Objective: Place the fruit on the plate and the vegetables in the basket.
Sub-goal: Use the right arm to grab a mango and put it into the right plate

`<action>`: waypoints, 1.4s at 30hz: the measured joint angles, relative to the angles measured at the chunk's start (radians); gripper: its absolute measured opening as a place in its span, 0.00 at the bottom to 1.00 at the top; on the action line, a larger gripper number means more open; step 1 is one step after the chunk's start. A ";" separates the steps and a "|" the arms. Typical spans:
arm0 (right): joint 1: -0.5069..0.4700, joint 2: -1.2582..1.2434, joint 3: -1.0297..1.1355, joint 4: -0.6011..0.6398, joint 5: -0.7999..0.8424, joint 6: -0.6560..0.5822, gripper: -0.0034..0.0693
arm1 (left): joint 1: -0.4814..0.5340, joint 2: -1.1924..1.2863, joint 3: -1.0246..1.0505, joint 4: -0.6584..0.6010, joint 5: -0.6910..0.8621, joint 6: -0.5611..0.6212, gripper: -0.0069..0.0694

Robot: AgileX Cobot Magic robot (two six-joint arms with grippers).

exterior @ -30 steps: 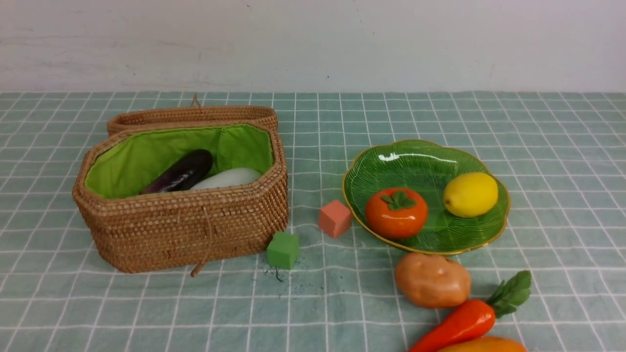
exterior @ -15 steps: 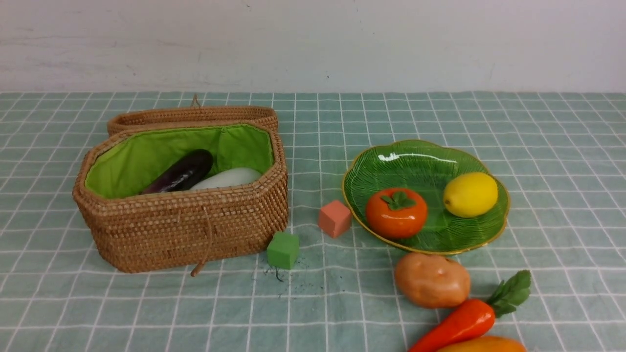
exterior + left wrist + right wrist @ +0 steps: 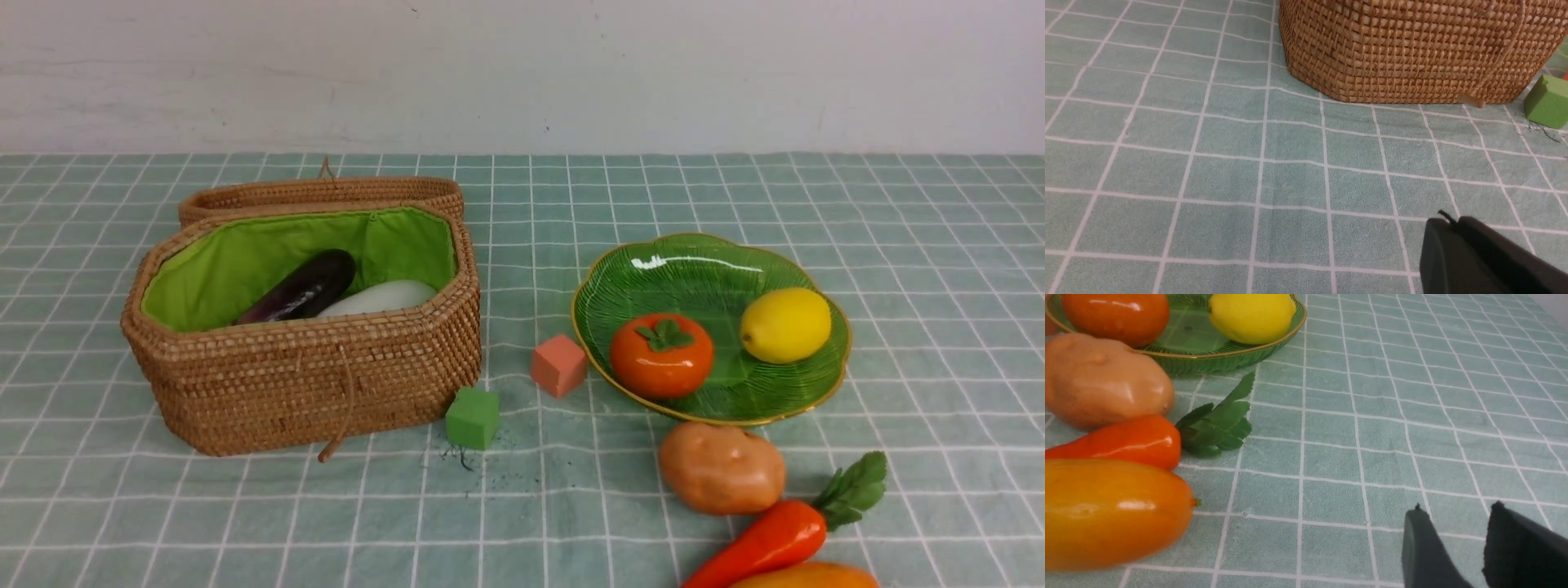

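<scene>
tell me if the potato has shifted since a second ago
No. The potato lies at the same spot by the near rim of the plate as before.

The rear wall is plain, off-white and matt, with faint scuffs and a few small dark specks; it meets the work surface along a straight horizontal line; a pale teal tablecloth with a white grid covers that surface; the cloth is slightly wrinkled; lighting is even and diffuse; shadows are soft.

The tablecloth is pale green with white grid lines. The basket is brown woven, lined bright green. The plate is ribbed green with gold rim.
</scene>
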 joint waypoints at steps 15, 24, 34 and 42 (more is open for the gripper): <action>0.000 0.000 0.010 -0.008 -0.217 0.000 0.38 | 0.000 0.000 0.000 0.000 0.000 0.000 0.13; 0.000 0.000 0.010 -0.018 -0.543 0.032 0.38 | 0.000 0.000 0.000 0.000 0.000 0.000 0.14; 0.000 0.000 -0.050 0.037 -0.719 0.325 0.38 | 0.000 0.000 0.000 0.000 0.000 0.000 0.15; 0.000 0.145 -0.426 0.039 -0.423 0.450 0.38 | 0.000 0.000 0.000 0.000 0.000 0.000 0.17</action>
